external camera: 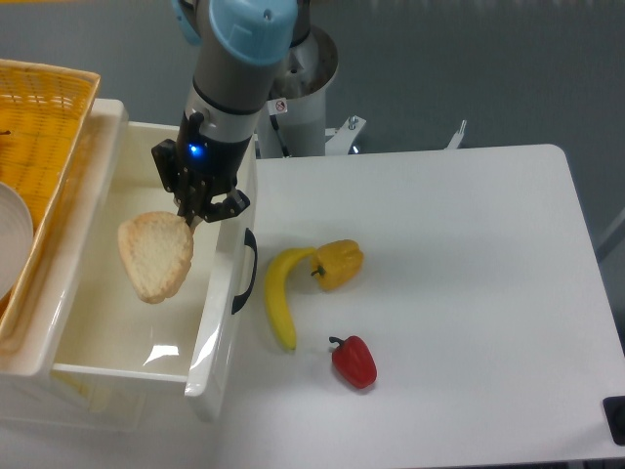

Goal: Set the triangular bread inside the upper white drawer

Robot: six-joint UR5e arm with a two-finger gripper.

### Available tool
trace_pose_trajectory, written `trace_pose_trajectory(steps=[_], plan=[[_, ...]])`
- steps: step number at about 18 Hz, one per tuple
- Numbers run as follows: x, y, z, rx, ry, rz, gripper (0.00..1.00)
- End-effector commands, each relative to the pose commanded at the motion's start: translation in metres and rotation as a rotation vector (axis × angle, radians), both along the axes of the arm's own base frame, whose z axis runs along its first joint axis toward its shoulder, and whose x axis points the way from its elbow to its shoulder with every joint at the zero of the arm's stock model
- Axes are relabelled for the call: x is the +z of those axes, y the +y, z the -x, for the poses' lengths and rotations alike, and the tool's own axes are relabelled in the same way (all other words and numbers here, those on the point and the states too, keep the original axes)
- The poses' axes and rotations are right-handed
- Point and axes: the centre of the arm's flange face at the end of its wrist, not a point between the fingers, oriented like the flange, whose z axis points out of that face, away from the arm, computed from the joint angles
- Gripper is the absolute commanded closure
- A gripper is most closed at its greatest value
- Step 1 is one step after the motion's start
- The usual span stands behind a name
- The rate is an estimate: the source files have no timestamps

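The triangular bread [154,256], a tan rounded slice with a darker crust edge, hangs tilted inside the open upper white drawer [98,371], above its glossy floor. My gripper [192,216] is shut on the bread's upper corner, just inside the drawer's right wall. The drawer's black curved handle [241,271] faces the table on the right. Whether the bread touches the drawer floor cannot be told.
A yellow-orange wicker basket [39,127] holding a white bowl [12,239] sits to the left of the drawer. On the table lie a banana [280,295], a yellow bell pepper [339,262] and a red pepper [354,361].
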Motion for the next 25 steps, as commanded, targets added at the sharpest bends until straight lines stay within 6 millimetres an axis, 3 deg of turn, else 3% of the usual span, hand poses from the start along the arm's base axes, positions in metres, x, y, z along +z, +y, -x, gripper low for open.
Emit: trace_pose_trajectory(steps=[7, 9, 11, 12, 25], plan=[[-0.016, 0.010, -0.005, -0.021, 0.004, 0.037, 0.61], [-0.016, 0.010, -0.005, -0.020, 0.003, 0.037, 0.40], [-0.016, 0.011, -0.007, -0.021, 0.004, 0.039, 0.10], [-0.015, 0.010, -0.007, -0.021, 0.006, 0.036, 0.00], [0.015, 0.012, -0.002, -0.003, 0.019, -0.049, 0.00]])
